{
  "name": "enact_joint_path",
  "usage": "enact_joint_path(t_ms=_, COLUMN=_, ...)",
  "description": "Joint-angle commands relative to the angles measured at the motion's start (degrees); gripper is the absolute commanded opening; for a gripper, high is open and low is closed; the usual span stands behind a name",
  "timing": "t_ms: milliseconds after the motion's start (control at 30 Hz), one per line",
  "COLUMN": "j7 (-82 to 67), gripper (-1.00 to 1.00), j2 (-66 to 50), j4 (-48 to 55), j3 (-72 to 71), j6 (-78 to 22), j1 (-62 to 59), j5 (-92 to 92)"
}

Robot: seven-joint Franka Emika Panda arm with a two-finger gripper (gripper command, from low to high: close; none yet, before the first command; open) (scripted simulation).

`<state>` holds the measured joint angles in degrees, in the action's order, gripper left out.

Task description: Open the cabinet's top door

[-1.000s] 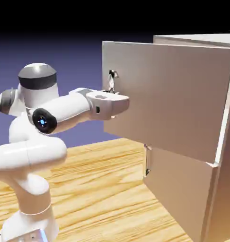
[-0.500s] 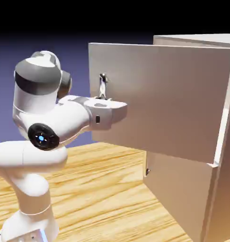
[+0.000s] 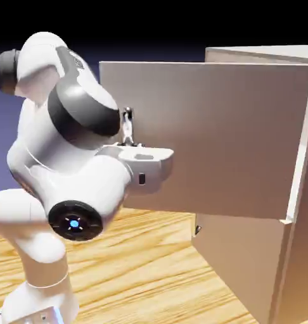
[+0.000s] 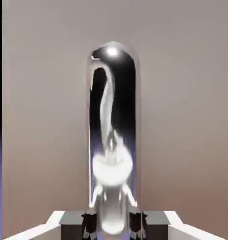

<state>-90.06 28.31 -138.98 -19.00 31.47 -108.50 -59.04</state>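
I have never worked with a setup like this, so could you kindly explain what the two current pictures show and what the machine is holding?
Both pictures are computer-rendered, not photographs. The exterior view is taken by a fixed camera beside a white robot arm standing on a wooden table. To its right stands a tall beige-grey cabinet with two front doors. The top door is swung partly open toward the arm; the lower door looks closed. The arm's claw is shut on the top door's small silver handle. The hand view comes from a camera on the arm's hand, looking along the claw: the shiny upright handle fills the middle, gripped between two grey fingertips at the bottom, with the door panel behind.
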Motion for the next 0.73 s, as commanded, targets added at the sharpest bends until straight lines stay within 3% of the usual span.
enact_joint_path(t_ms=0, j7=-0.8, gripper=-1.0, j2=-2.1, j4=1.8, j3=-0.2, j6=0.0, j1=0.3, j5=1.3)
enact_joint_path(t_ms=667, j7=-3.2, gripper=-1.0, j2=-40.4, j4=41.9, j3=-5.9, j6=-6.9, j1=6.6, j5=20.0)
enact_joint_path(t_ms=700, j7=-3.2, gripper=1.0, j2=-40.4, j4=41.9, j3=-5.9, j6=-6.9, j1=6.6, j5=20.0)
